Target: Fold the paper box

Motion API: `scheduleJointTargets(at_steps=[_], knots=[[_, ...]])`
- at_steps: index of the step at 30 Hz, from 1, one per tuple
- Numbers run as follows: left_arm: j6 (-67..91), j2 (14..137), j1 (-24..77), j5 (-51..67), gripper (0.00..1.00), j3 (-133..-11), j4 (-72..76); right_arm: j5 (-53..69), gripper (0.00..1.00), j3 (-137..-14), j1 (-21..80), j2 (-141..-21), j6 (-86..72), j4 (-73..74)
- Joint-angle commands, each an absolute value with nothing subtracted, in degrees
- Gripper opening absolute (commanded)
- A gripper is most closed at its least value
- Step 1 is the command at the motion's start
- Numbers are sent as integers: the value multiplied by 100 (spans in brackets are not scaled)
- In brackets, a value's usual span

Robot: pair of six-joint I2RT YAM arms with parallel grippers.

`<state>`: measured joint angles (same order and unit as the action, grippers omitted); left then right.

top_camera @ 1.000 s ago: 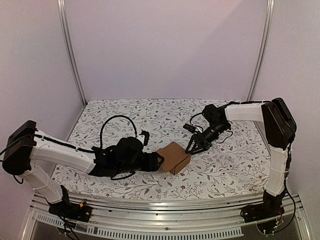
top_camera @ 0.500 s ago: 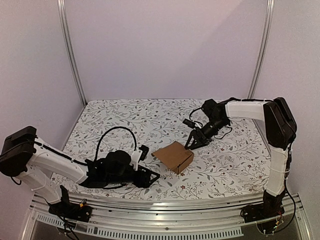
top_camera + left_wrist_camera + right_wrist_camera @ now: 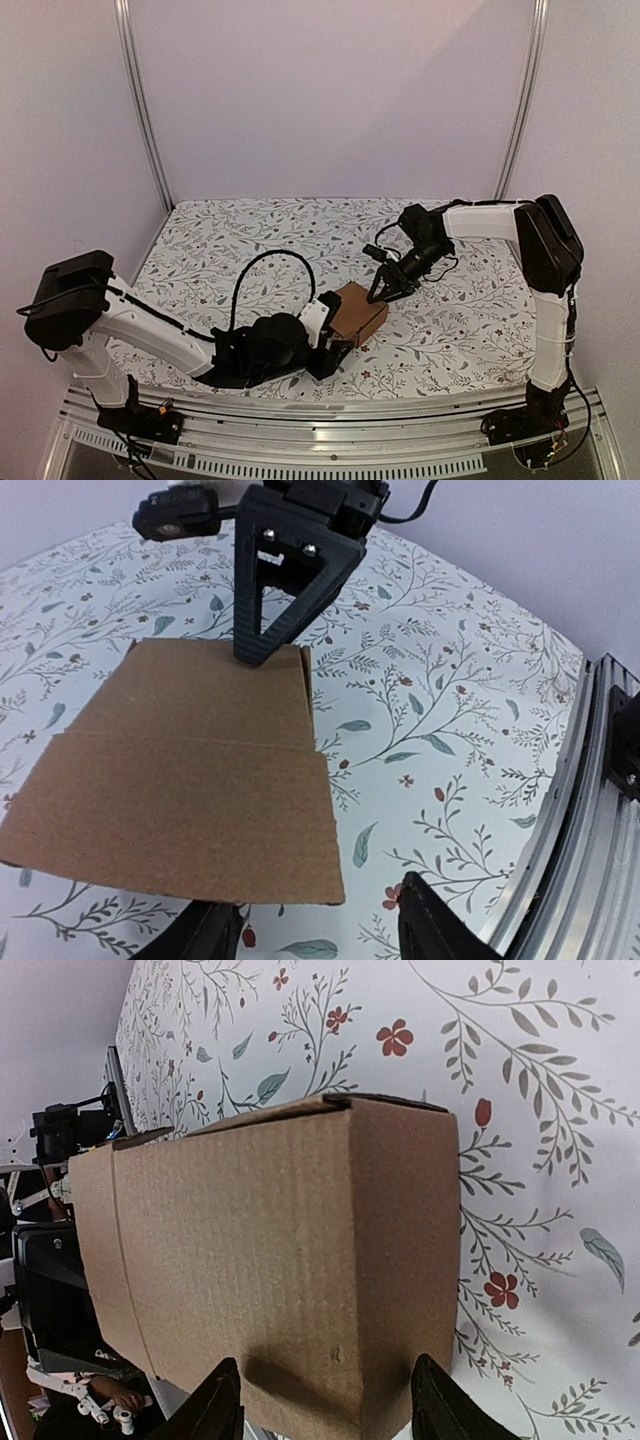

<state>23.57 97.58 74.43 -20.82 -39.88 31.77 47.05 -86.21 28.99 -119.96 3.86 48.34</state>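
Note:
The paper box (image 3: 357,312) is a small plain brown cardboard box on the flowered table; it also shows in the left wrist view (image 3: 180,780) and fills the right wrist view (image 3: 270,1250). My left gripper (image 3: 336,350) sits low at the box's near corner, jaws open. The box's near edge overhangs the left finger (image 3: 205,935), and only that edge's right end reaches into the gap. My right gripper (image 3: 381,291) is at the box's far side, open, its fingertips (image 3: 452,1400) either side of the top edge. Its tip (image 3: 252,655) rests on the far top edge.
The flowered table cover (image 3: 250,240) spreads around the box. A metal rail (image 3: 600,810) runs along the near table edge, close to the left gripper. Two upright frame posts (image 3: 145,110) stand at the back corners. The left arm's black cable (image 3: 262,262) loops above the table.
The left arm has swung in from the front left, and its gripper now sits at the box's near corner. The right gripper stays at the far side. The box has shifted slightly right.

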Motion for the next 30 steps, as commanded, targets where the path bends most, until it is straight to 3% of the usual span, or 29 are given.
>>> scheduleJointTargets(at_steps=[1, 12, 22, 26, 30], knots=[[2235, 9853, 7565, -2716, 51, -3984, 3287, 4569, 56, -8473, 2954, -12079, 301, 4770], [2220, 9964, 7585, -2427, 35, -3829, 3701, 4311, 54, -8214, 3012, -12184, -241, 4423], [2606, 10039, 7697, -2078, 48, -3446, 4065, 4497, 54, -8057, 3015, -12160, -644, 4142], [2768, 9890, 7808, -2442, 55, -3173, 4404, 4544, 54, -7905, 3011, -12108, -740, 3940], [2552, 9919, 7834, -2902, 52, -3203, 4530, 4611, 54, -7899, 3008, -12132, -910, 3818]])
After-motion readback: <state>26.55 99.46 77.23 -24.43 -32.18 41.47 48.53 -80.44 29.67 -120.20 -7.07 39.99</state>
